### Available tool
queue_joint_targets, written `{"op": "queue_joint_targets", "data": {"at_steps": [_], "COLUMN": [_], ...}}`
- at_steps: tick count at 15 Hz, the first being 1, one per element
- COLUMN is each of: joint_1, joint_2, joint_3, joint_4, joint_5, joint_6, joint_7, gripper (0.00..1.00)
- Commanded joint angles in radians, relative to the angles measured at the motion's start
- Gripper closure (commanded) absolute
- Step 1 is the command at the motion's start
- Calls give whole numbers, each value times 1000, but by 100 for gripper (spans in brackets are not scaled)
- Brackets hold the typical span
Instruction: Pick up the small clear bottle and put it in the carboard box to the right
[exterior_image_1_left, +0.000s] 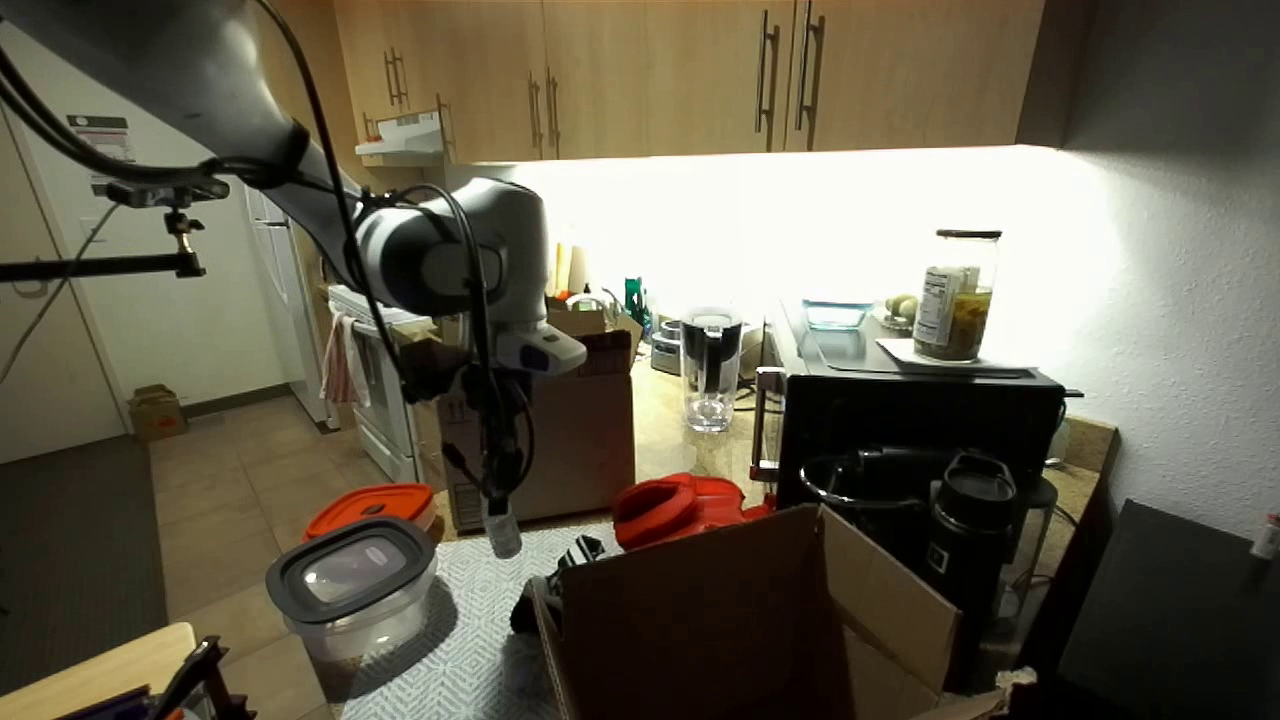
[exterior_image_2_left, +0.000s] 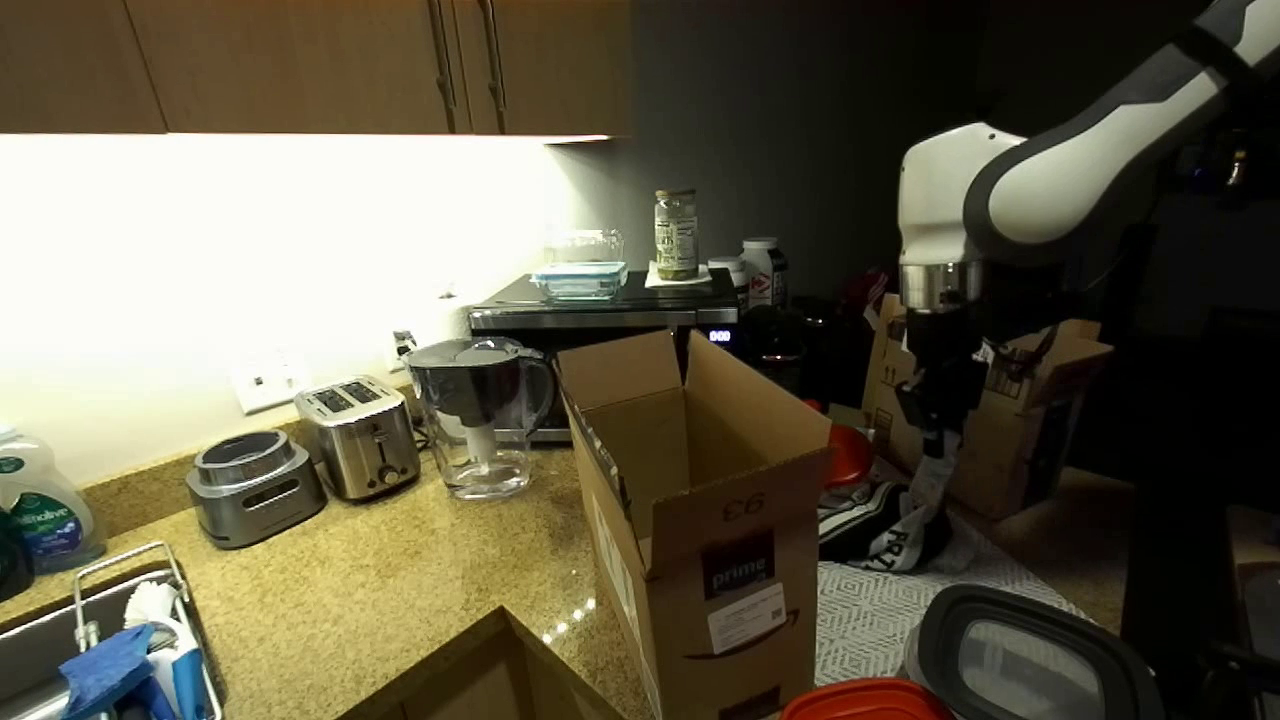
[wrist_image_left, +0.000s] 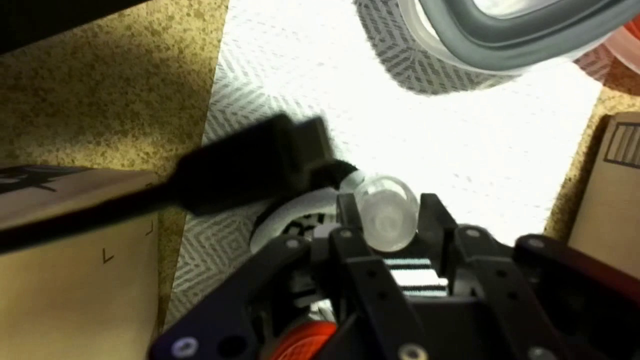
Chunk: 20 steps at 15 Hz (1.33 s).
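Bottle (exterior_image_1_left: 504, 536), small and clear, is clasped in the black gripper (wrist_image_left: 387, 210), whose jaws are closed in around it from both sides. It is slightly tilted in an exterior view and seen nearly end-on in the wrist view, over the patterned mat (exterior_image_1_left: 465, 630) and outside the open cardboard box (exterior_image_2_left: 790, 545); whether its lower end touches anything beneath cannot be told. The box is printed with "prime," and near it striped black-and-white fabric (exterior_image_2_left: 865, 520), partly lettered, lies on the mat. A red item (exterior_image_1_left: 680, 510) of unclear kind rests just behind the box in an exterior view. A gray-lidded clear container (exterior_image_1_left: 360, 625) sits on the mat, with an orange-lidded container (exterior_image_1_left: 365, 500) just beside it. A brown carton (exterior_image_1_left: 570, 450) stands behind the gripper. Near the box, a black countertop oven (exterior_image_1_left: 840, 410) bears a labeled glass jar (exterior_image_1_left: 955, 315), set on a white sheet (exterior_image_1_left: 897, 352), and a glass dish (exterior_image_2_left: 582, 284). A filter pitcher (exterior_image_2_left: 480, 410) and a toaster (exterior_image_2_left: 365, 445) stand on the granite counter (exterior_image_2_left: 430, 570).
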Motion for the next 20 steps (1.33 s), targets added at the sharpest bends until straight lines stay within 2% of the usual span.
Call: {"op": "queue_joint_targets", "data": {"at_steps": [1, 7, 20], "joint_1": [-39, -86, -184], "joint_2": [-23, -2, -4], "joint_3": [-7, -38, -125], "joint_4": [71, 170, 300], "joint_5": [-12, -23, -25], "joint_6": [-65, -98, -104], "joint_7": [-26, -6, 58], "gripper": [91, 91, 91]}}
